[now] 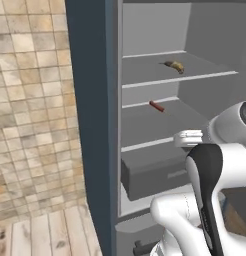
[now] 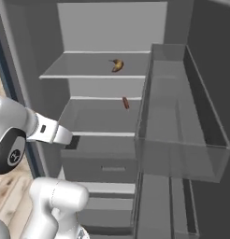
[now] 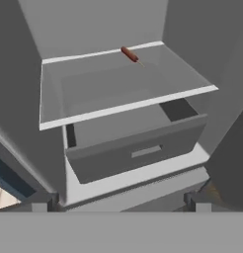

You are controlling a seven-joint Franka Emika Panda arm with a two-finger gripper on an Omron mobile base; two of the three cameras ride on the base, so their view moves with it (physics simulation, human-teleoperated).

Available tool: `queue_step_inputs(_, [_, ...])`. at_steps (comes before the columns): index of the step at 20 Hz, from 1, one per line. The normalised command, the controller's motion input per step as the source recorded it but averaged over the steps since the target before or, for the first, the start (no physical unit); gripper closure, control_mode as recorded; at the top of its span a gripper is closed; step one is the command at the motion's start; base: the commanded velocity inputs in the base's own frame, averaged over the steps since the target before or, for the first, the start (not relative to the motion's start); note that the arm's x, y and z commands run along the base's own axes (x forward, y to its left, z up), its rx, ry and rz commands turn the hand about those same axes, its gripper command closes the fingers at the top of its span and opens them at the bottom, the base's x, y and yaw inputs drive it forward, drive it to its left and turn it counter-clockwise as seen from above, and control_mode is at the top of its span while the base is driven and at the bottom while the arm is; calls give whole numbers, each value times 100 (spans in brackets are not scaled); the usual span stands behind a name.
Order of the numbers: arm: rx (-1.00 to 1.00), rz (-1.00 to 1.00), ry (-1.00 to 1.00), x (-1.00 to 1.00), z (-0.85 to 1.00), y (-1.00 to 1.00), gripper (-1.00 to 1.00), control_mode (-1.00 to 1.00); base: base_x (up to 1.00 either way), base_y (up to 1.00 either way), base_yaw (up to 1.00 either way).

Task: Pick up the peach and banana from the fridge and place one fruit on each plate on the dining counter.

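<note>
Fingers (image 3: pixel 121 202) first, right at the bottom of the hand view: two dark tips spread wide apart, nothing between them, hovering in front of the fridge (image 1: pixel 92 125). Just beyond them sits the grey drawer (image 3: pixel 136 150), pulled partly out, under a thin white shelf. On that shelf, toward the back, lies a small red-brown stick (image 3: pixel 130 55), its long axis running diagonally. One shelf higher, look at the banana (image 2: pixel 117 65): curved, yellow with brown mottling, lying flat near the middle, its long axis roughly from back to front of the shelf, one dark tip toward the fridge's left wall. No labels or writing readable anywhere. Door bin (image 2: pixel 182 135) stands clear at the right.
</note>
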Motion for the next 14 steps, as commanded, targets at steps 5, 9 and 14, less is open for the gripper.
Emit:
queue_step_inputs(5, [0, 0, 0, 0, 0, 0, -100, 100, 60, -52, 23])
queue_step_inputs(9, [0, 0, 0, 0, 0, 0, -100, 100, 76, -50, 29])
queue_step_inputs(14, [2, 3, 0, 8, 8, -10, -100, -100, 50, -40, 22])
